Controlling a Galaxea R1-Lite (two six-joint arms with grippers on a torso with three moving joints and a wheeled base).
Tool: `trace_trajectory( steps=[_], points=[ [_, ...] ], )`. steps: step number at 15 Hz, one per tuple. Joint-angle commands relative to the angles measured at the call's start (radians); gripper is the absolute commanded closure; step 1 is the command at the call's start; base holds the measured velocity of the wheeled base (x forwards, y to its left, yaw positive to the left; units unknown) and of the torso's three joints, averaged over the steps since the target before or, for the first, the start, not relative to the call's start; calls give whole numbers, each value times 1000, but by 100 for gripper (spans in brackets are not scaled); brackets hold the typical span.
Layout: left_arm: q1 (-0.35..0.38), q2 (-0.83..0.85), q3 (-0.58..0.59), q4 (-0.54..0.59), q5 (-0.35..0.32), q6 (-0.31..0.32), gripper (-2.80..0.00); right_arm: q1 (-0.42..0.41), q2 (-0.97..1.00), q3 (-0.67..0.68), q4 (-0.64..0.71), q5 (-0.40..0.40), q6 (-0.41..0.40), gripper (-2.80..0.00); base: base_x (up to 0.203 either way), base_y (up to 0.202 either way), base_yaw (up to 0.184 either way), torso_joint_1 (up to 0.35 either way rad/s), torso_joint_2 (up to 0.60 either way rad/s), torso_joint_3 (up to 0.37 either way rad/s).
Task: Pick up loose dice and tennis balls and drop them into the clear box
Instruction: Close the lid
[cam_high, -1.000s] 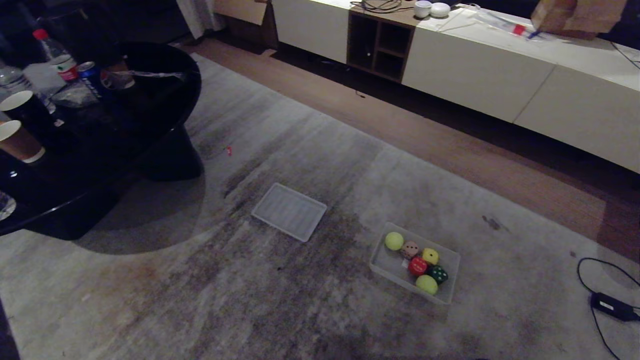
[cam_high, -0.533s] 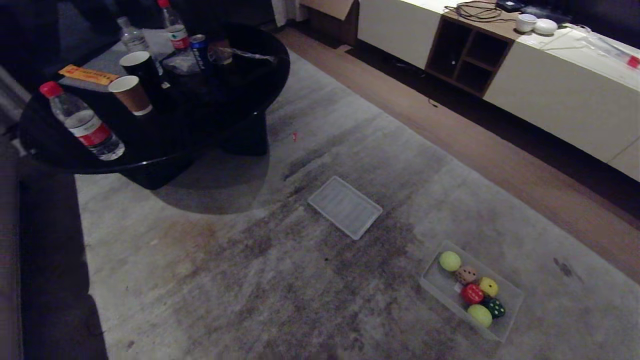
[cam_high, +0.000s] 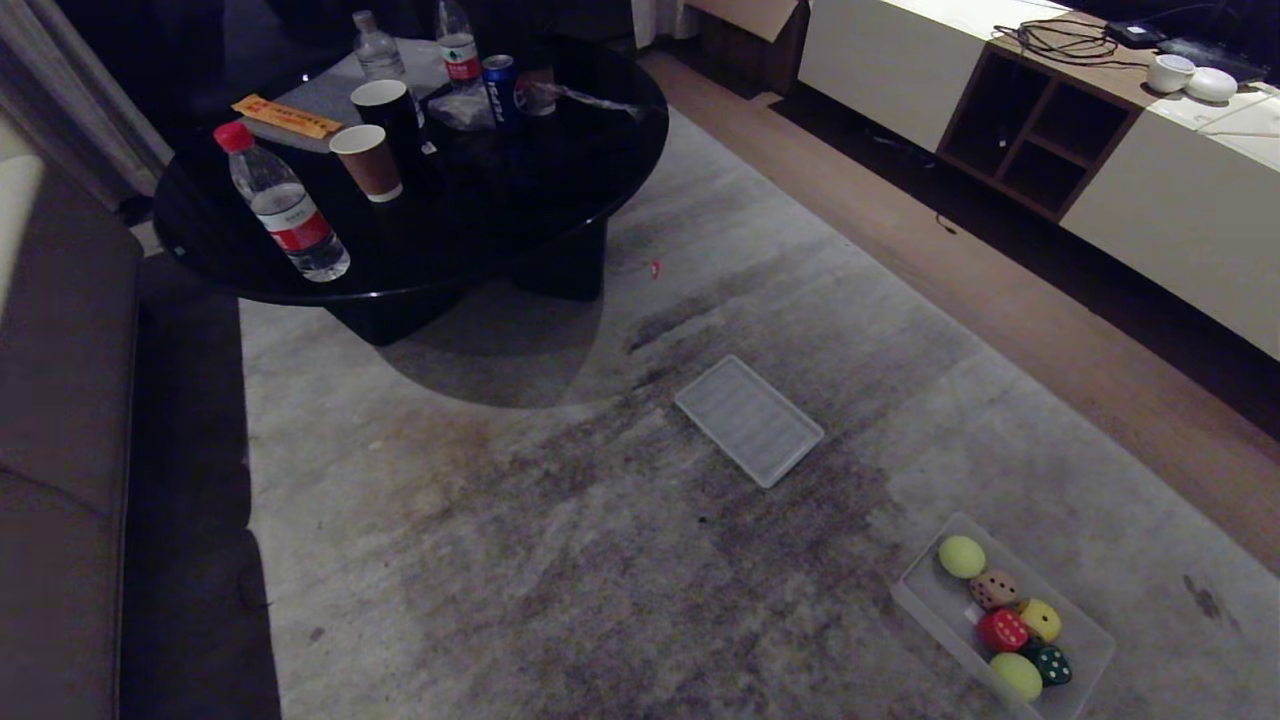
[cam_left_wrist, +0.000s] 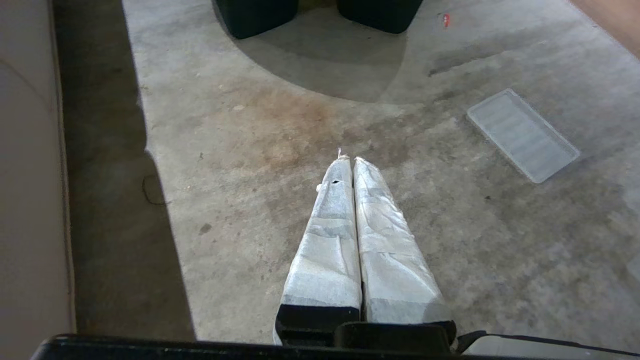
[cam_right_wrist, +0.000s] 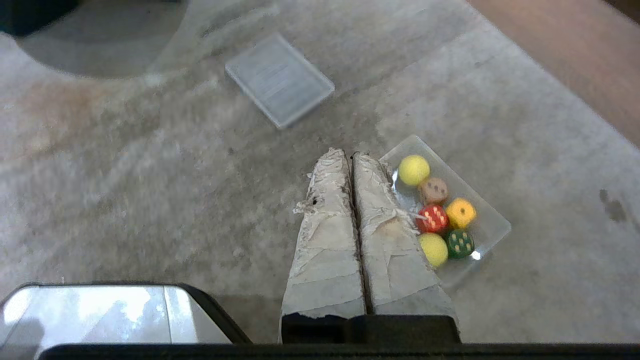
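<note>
Down at four o'clock of the head view, the clear box (cam_high: 1085, 640) sits on the grey rug (cam_high: 560, 560), lid off. Inside it lie all the loose pieces: one tennis ball (cam_high: 961, 556) at the box's eleven o'clock end, then the tan die (cam_high: 994, 589), the red die (cam_high: 1002, 630) and yellow die (cam_high: 1040, 620) side by side, the green die (cam_high: 1051, 666), and the second tennis ball (cam_high: 1016, 676) at the five o'clock end, just beside the green die. The ribbed lid (cam_high: 749, 420) lies flat on the rug, well apart from the box, toward its ten o'clock.

Neither arm shows in the head view. The left gripper (cam_left_wrist: 348, 160) hangs above bare rug, its wrapped fingers (cam_left_wrist: 330, 235) pressed together on nothing, with the lid off at its two o'clock. The right gripper (cam_right_wrist: 348, 154) is likewise clenched and empty, held above the rug just beside the box, its tips near the box's rim at the first ball's end.

Up at eleven o'clock stands a black round table (cam_high: 560, 215) carrying water bottles (cam_high: 284, 205), paper cups (cam_high: 368, 162) and a can (cam_high: 498, 86). A low white cabinet (cam_high: 1150, 210) runs along the one o'clock side, and a sofa (cam_high: 60, 420) fills the nine o'clock edge.
</note>
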Motion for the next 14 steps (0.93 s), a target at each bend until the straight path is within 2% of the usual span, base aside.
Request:
trace_trajectory(
  steps=[1, 10, 14],
  points=[
    [0, 1, 2, -1, 1, 1, 0, 0, 2, 0, 0, 0, 0, 0, 93, 2, 4, 3, 3, 6],
    [0, 1, 2, 2, 1, 2, 0, 0, 2, 0, 0, 0, 1, 0, 182, 0, 1, 0, 2, 4],
    [0, 1, 2, 2, 1, -2, 0, 0, 2, 0, 0, 0, 1, 0, 28, 0, 0, 1, 1, 1]
  ],
)
